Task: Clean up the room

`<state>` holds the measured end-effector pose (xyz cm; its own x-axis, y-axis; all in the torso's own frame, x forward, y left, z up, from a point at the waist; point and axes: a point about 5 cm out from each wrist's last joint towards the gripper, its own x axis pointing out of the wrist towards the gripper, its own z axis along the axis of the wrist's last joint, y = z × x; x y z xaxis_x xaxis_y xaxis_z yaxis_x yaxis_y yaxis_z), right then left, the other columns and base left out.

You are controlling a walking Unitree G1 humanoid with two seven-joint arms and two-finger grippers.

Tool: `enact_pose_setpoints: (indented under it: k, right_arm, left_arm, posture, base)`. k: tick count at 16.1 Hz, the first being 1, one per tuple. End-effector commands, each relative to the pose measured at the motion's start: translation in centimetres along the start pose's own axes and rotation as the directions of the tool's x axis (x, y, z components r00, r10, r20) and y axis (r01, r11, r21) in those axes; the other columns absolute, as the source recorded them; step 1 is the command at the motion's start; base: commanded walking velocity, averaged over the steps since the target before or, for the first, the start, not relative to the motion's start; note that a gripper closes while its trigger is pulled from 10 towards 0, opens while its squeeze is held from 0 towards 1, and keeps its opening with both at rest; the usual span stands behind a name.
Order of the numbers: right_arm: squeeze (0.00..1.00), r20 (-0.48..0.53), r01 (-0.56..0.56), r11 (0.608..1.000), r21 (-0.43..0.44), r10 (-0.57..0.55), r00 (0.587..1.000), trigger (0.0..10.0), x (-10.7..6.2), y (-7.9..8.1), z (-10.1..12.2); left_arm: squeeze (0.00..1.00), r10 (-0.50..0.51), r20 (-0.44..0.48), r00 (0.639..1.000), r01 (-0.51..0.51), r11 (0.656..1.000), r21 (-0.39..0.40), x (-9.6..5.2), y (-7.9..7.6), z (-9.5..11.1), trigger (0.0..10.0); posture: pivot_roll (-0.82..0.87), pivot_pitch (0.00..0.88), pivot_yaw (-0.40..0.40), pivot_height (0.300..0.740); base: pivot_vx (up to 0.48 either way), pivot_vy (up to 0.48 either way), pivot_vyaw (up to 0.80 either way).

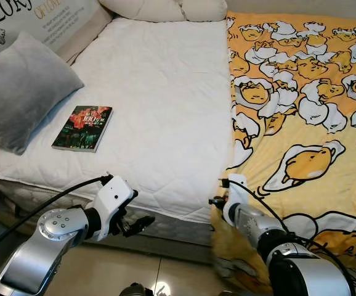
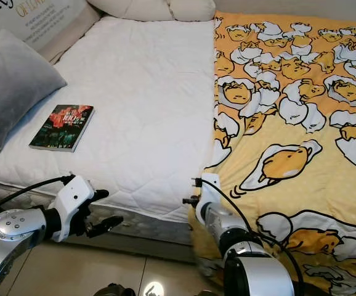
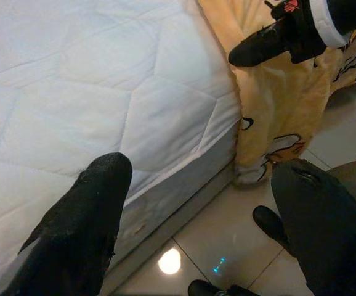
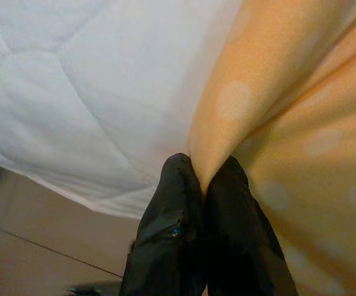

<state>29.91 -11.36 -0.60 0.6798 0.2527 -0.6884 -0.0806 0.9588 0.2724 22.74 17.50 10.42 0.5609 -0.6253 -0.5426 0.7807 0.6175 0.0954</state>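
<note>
Right gripper [image 4: 202, 179] pinches the yellow blanket [image 1: 301, 123] edge at the near bed corner; my left gripper [image 3: 196, 203] hangs released, near left. Blanket covers only the right half; book [image 1: 82, 127] remains far left, uncollected.

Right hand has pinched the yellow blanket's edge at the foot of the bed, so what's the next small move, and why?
Probably draw the right hand left across the white mattress, since the yellow blanket covers only the right half, its edge pinched between the shut fingers.
</note>
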Motion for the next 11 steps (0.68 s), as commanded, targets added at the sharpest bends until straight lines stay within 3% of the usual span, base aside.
enact_pose_setpoints:
  k: [1, 3, 6, 7, 8, 9, 10, 11]
  right_arm:
    - [0.0, -0.023, -0.115, 0.992, 0.045, 0.116, 0.993, 0.0, 0.4, 2.9, -0.3]
    - [0.0, 0.007, -0.152, 0.986, 0.075, 0.152, 0.988, 0.0, 0.5, 4.0, 0.9]
    - [0.0, -0.024, -0.135, 0.99, 0.027, 0.136, 0.99, 0.0, 0.5, 3.9, 0.3]
    - [0.0, -0.051, -0.11, 0.994, -0.007, 0.11, 0.993, 4.0, 0.5, 3.4, -0.5]
    - [0.0, -0.073, -0.083, 0.996, -0.028, 0.081, 0.994, 10.0, 0.4, 3.0, -1.1]
    - [0.0, -0.092, -0.065, 0.998, -0.021, 0.063, 0.994, 10.0, 0.4, 2.5, -1.7]
    - [1.0, -0.095, -0.068, 0.998, 0.009, 0.068, 0.993, 10.0, 0.3, 2.2, -2.2]
    - [1.0, -0.085, -0.08, 0.996, 0.033, 0.083, 0.993, 10.0, 0.3, 2.2, -2.3]
  left_arm:
    - [0.0, -0.002, 0.001, 1.0, 0.002, 1.0, 0.014, 0.0, 0.1, 0.1, 10.0]
    - [0.0, -0.008, 0.0, 1.0, 0.008, 1.0, 0.024, 0.1, 0.3, 0.2, 10.0]
    - [0.0, -0.011, 0.002, 1.0, 0.011, 1.0, 0.027, 0.3, 0.2, 0.3, 10.0]
    - [0.0, -0.011, 0.003, 1.0, 0.011, 1.0, 0.025, 0.2, 0.2, 0.3, 10.0]
    - [0.0, -0.011, 0.004, 1.0, 0.011, 1.0, 0.023, 0.2, 0.1, 0.3, 10.0]
    - [0.0, -0.009, 0.005, 1.0, 0.009, 1.0, 0.02, 0.3, 0.1, 0.2, 10.0]
    - [0.0, -0.005, 0.005, 1.0, 0.005, 1.0, 0.019, 0.3, 0.0, 0.2, 10.0]
    - [0.0, -0.001, 0.005, 1.0, 0.0, 1.0, 0.018, 0.3, 0.1, 0.1, 10.0]
  posture:
    - [0.07, 0.02, 0.042, 0.74]
    - [0.07, 0.018, 0.044, 0.74]
    - [0.07, 0.014, 0.038, 0.74]
    - [0.07, 0.013, 0.034, 0.74]
    - [0.07, 0.016, 0.029, 0.74]
    - [0.07, 0.018, 0.027, 0.74]
    - [0.07, 0.018, 0.027, 0.74]
    - [0.07, 0.017, 0.026, 0.74]
  base:
    - [0.0, 0.0, 0.0]
    - [0.0, 0.0, 0.0]
    - [0.0, 0.0, 0.0]
    - [0.0, 0.0, 0.0]
    - [0.0, 0.0, 0.0]
    - [0.0, 0.0, 0.0]
    - [0.0, 0.0, 0.0]
    - [0.0, 0.0, 0.0]
